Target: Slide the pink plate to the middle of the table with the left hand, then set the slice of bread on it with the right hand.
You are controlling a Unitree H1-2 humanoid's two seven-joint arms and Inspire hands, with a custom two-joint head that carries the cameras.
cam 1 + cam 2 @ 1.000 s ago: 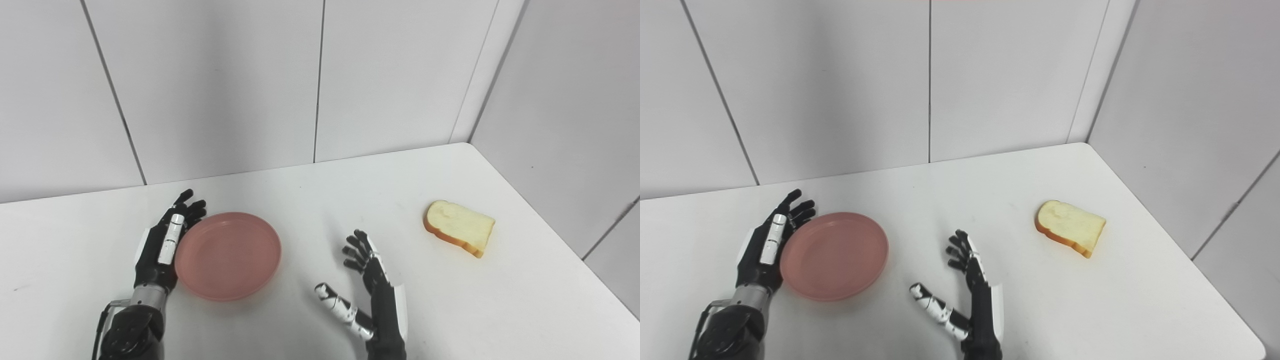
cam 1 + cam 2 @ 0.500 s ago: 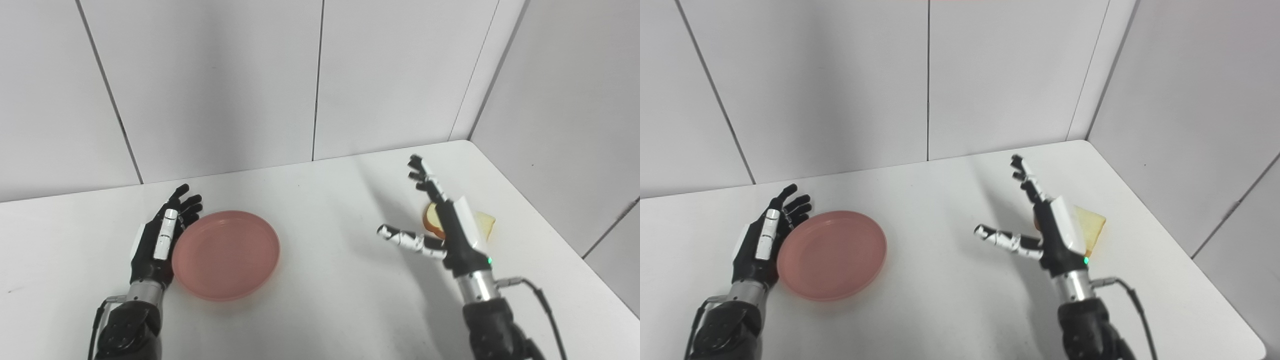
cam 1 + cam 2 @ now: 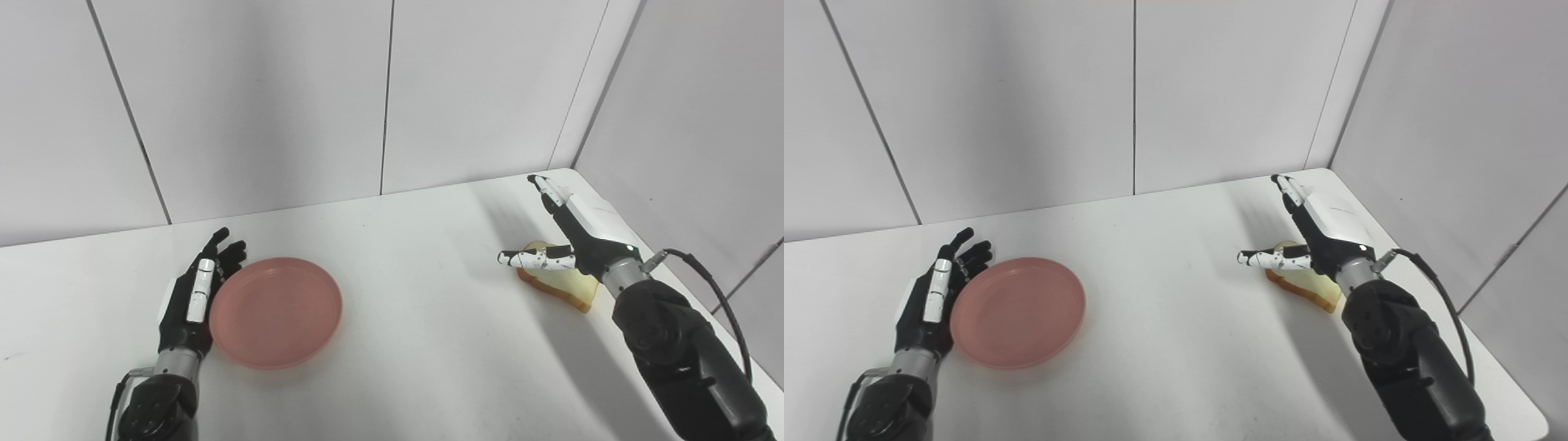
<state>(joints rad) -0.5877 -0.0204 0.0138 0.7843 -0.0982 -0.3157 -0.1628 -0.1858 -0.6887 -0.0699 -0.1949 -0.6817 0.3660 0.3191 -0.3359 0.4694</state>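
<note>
One second has taken the right hand (image 3: 576, 236) from the near middle of the table (image 3: 416, 355) out over the bread (image 3: 560, 285), fingers spread, gripping nothing. The left hand (image 3: 195, 294), flat and open, stays against the plate (image 3: 275, 311), which sits left of centre; a grab looks next

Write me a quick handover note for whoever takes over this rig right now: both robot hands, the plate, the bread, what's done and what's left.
Left robot hand: open, flat against the left rim of the pink plate, holding nothing.
Right robot hand: open, over the slice of bread, thumb out; no grasp yet.
Plate: left of the middle of the table, so the slide looks unfinished or stopped short.
Bread: lying on the table near the right edge.
Left to do: check the plate's position, grasp the bread, put it on the plate.
</note>
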